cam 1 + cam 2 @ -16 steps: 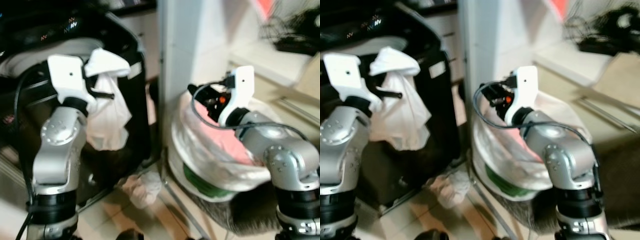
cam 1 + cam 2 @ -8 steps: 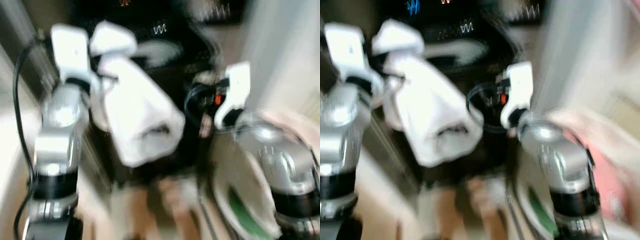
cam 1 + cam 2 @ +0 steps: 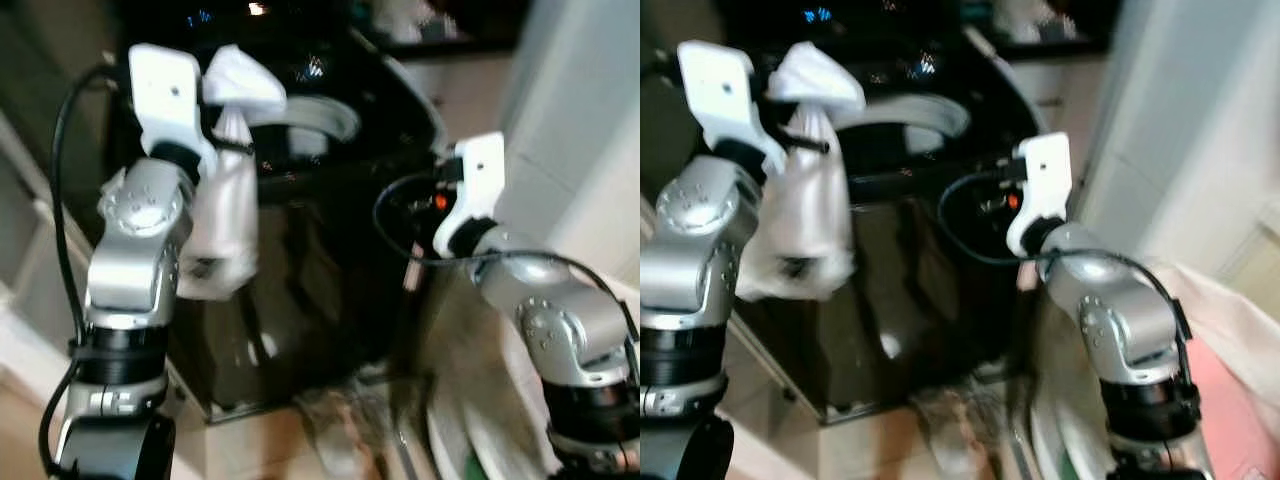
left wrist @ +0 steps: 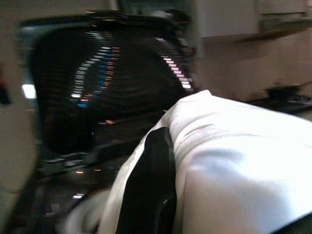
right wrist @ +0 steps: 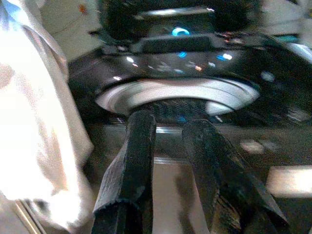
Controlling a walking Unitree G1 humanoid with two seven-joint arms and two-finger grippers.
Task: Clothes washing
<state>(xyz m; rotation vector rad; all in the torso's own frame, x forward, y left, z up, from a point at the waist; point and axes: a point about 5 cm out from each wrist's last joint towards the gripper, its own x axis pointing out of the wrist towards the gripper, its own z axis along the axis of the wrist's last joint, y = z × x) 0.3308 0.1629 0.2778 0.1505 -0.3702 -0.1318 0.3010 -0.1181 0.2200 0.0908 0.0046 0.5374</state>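
While the left gripper point(image 3: 232, 128) stays clamped on the white garment point(image 3: 222, 225), carry the load over the washing machine point(image 3: 330, 260) until it hangs above the drum opening point(image 3: 305, 118), then lower before release; judged from the frames, the cloth hangs in front of the machine's face, left of the opening. Clear the rim so no fabric drapes outside. The garment's long axis is vertical, bunched end up at the fingers, loose end pointing at the floor. The right gripper point(image 5: 168, 170) holds nothing, fingers slightly apart, aimed at the opening.
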